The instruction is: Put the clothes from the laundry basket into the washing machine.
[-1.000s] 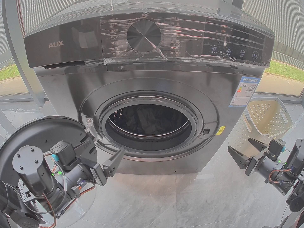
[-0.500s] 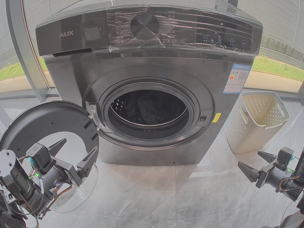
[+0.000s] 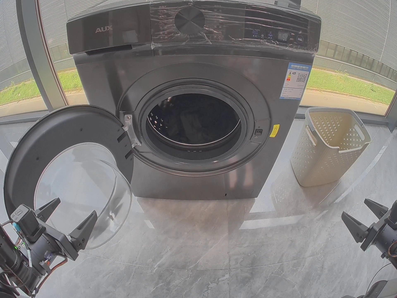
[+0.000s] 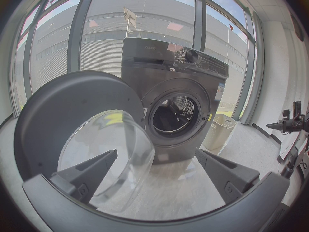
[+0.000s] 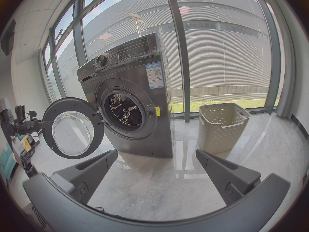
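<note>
- The grey front-loading washing machine (image 3: 194,63) stood on a pale marble-patterned floor (image 3: 231,245) in front of tall windows, its control panel wrapped in clear film.
- Its round door (image 3: 62,129) hung wide open on the robot's left, hinged at the left edge of the opening, with the clear domed window (image 3: 82,187) bulging toward the camera.
- Dark clothes (image 3: 186,121) lay heaped inside the drum, visible through the open porthole.
- The cream, perforated laundry basket (image 3: 314,162) stood upright on the floor just beside the machine's right side, near the window.
- The left pincer (image 3: 74,208) hovered low at the robot's left, near the open door, its two dark fingers spread wide and holding nothing.
- The right pincer (image 3: 356,209) hung low at the robot's right, well apart from the basket and on the near side of it, its fingers likewise parted and empty.
- In the right wrist view, both machine and basket sat side by side beyond the gaping fingers.
</note>
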